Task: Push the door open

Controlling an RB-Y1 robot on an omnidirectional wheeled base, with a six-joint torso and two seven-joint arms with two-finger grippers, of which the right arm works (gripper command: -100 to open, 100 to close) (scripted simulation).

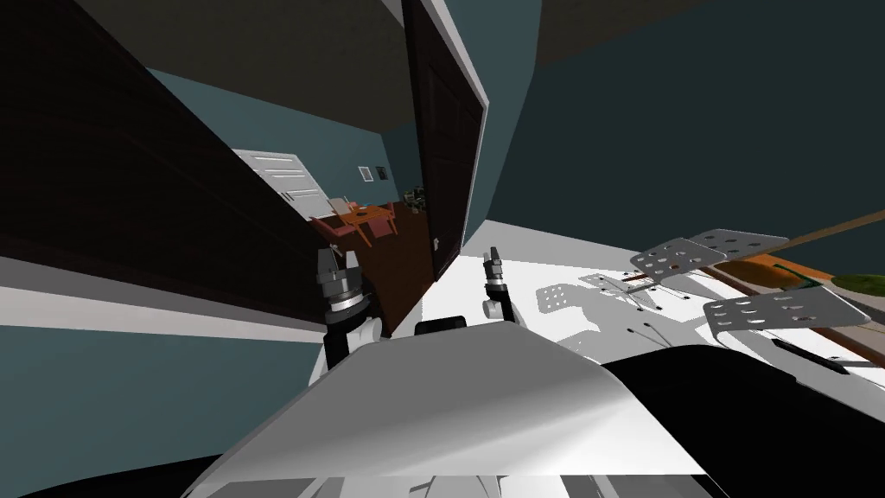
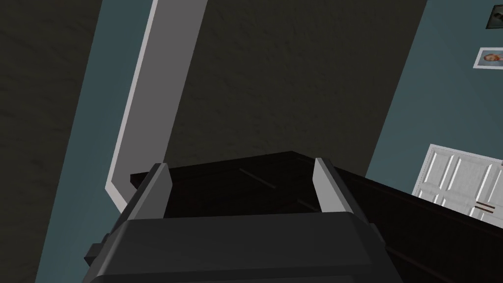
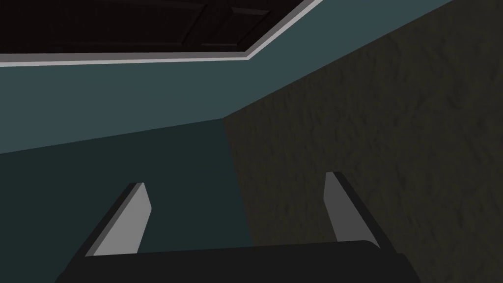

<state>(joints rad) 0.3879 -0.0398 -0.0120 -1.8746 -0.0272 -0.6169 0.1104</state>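
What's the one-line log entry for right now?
dark door: partly open | left gripper: at it, fingers open | right gripper: raised, fingers open

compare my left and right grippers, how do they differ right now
The left gripper is close by the dark door, whose edge lies just past its fingers; the right gripper stands apart from it, over white floor. In the head view the left gripper shows both fingers side by side; the right gripper is turned edge-on. Both are open, holding nothing.

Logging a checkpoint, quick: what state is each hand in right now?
Left hand: open, holding nothing.
Right hand: open, holding nothing.
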